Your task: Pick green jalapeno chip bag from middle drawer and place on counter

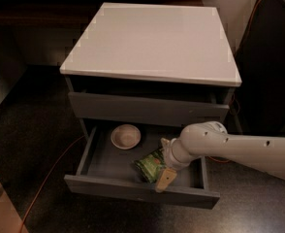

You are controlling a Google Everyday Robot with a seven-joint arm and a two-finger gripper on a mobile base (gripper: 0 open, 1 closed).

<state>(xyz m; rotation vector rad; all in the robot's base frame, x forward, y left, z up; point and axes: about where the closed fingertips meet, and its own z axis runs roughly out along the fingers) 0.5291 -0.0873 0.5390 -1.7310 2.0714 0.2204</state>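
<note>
The middle drawer (100, 154) is pulled open below the glossy white counter (152, 38). The green jalapeno chip bag (150, 165) lies on the drawer floor right of centre, near the front wall. My gripper (165, 161) reaches down into the drawer from the right on a white arm. It is open. One tan finger (165, 179) shows at the bag's front right and the other tip at its back right, so the bag's right end lies between them. Whether they touch the bag I cannot tell.
A round beige bowl (126, 136) sits in the drawer left of the bag. The top drawer front (147, 108) is closed above. An orange cable (50, 178) runs over the dark floor at left. A dark cabinet (268, 67) stands to the right.
</note>
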